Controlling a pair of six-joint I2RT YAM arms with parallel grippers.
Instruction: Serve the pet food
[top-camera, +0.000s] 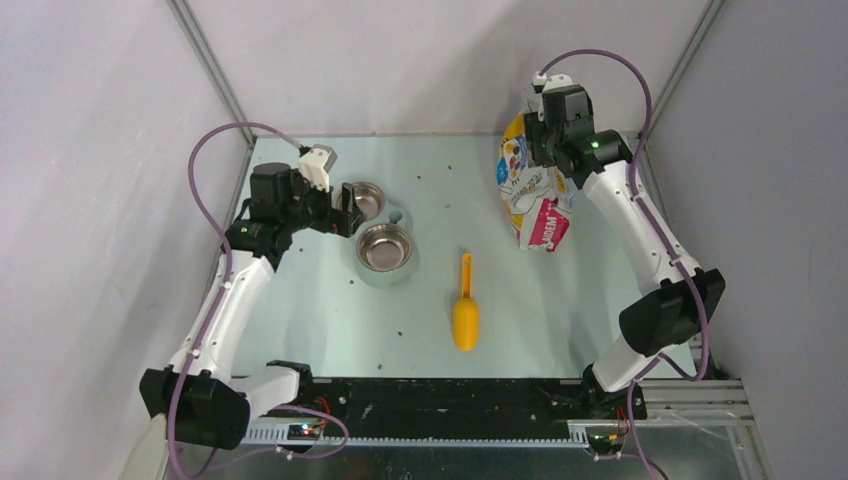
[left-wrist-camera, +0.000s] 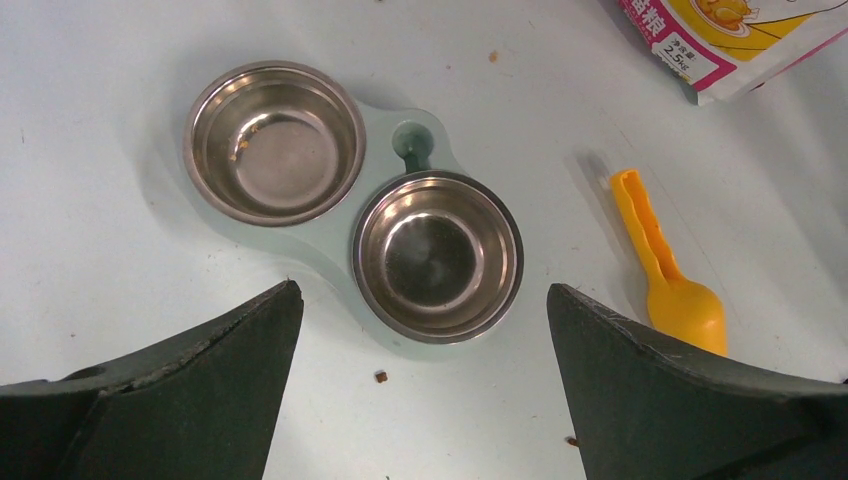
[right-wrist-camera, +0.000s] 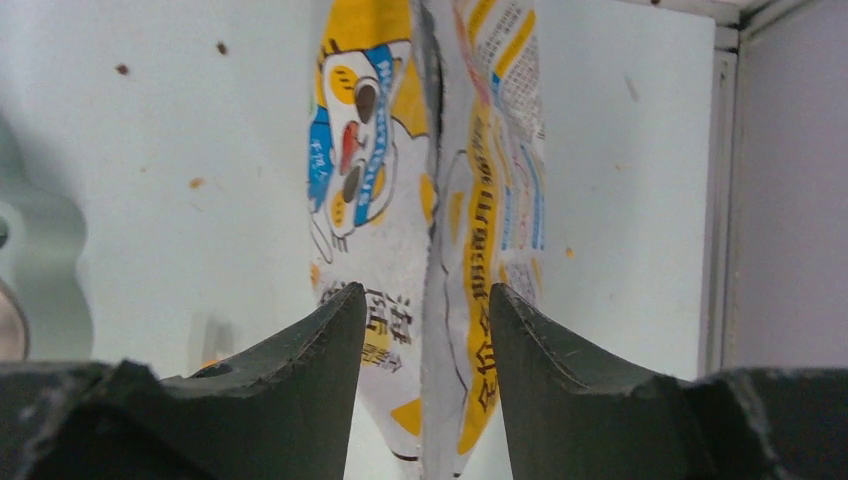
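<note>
No heap of pet food shows; only loose brown kibble bits (left-wrist-camera: 381, 376) lie on the table, and a few crumbs sit in the far steel bowl (left-wrist-camera: 273, 140). The near steel bowl (left-wrist-camera: 437, 255) is empty. Both sit in a pale green holder (left-wrist-camera: 385, 125). My left gripper (left-wrist-camera: 422, 288) is open wide and empty, hovering just left of the bowls (top-camera: 385, 246). The printed foil bag (top-camera: 535, 195) lies at the back right. My right gripper (right-wrist-camera: 426, 288) is open over the bag's (right-wrist-camera: 400, 150) end, fingers either side of its centre seam, not visibly pinching it.
An orange plastic scoop (top-camera: 465, 310) lies on the table in front of the middle, handle pointing away; it also shows in the left wrist view (left-wrist-camera: 680, 300). The enclosure's right wall and metal frame (right-wrist-camera: 715, 200) stand close beside the bag.
</note>
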